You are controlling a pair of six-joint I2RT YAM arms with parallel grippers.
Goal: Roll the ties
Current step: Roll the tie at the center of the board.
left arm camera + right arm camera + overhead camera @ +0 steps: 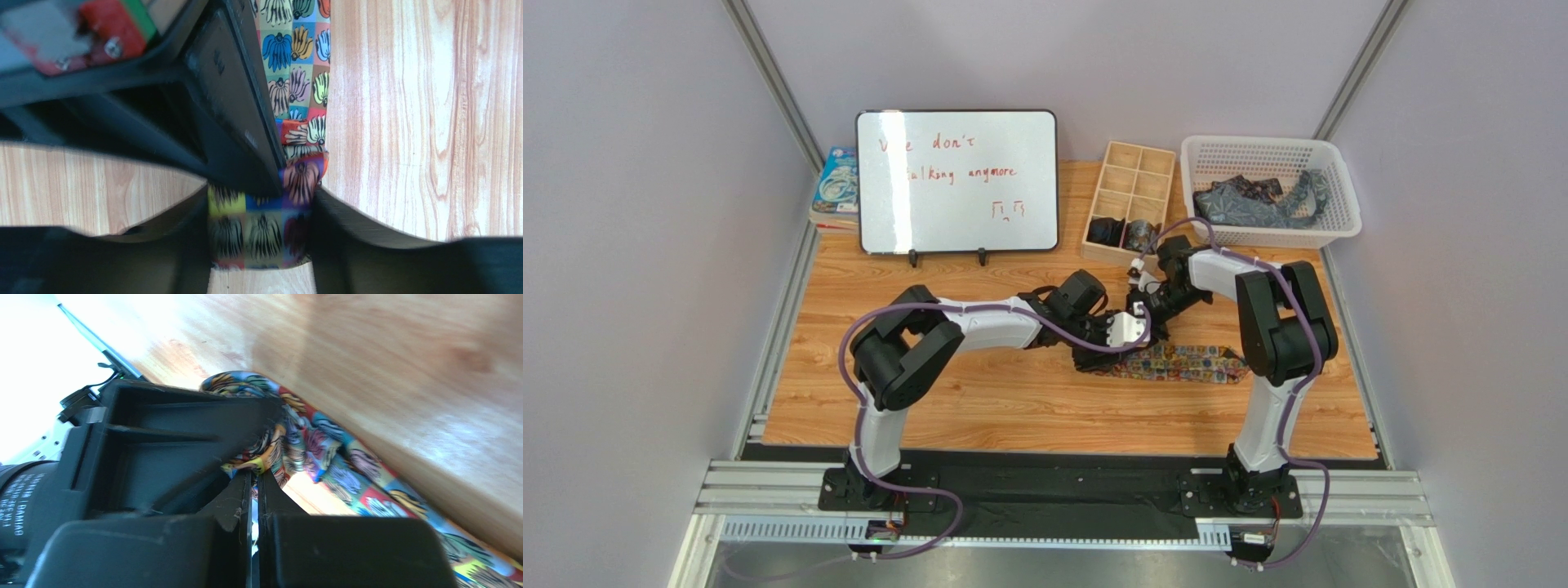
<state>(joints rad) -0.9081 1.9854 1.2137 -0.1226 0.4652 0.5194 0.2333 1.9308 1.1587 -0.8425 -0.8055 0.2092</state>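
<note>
The multicoloured floral tie [1192, 363] lies flat on the wooden table, running right from where both grippers meet. My left gripper [1109, 349] is half open around the tie's folded or rolled end; in the left wrist view the tie [264, 229] sits between my gripper's [261, 208] two fingers. My right gripper [1136, 306] comes in from behind. In the right wrist view my gripper [256, 478] has its jaws almost together, pinching a bunched edge of the tie [307, 447]. Dark ties [1259, 202] lie in a white basket.
A wooden compartment box [1151, 161] stands at the back with two dark rolled ties [1122, 233] in its front cells. The white basket [1271, 153] is at the back right. A whiteboard [957, 181] stands at the back left.
</note>
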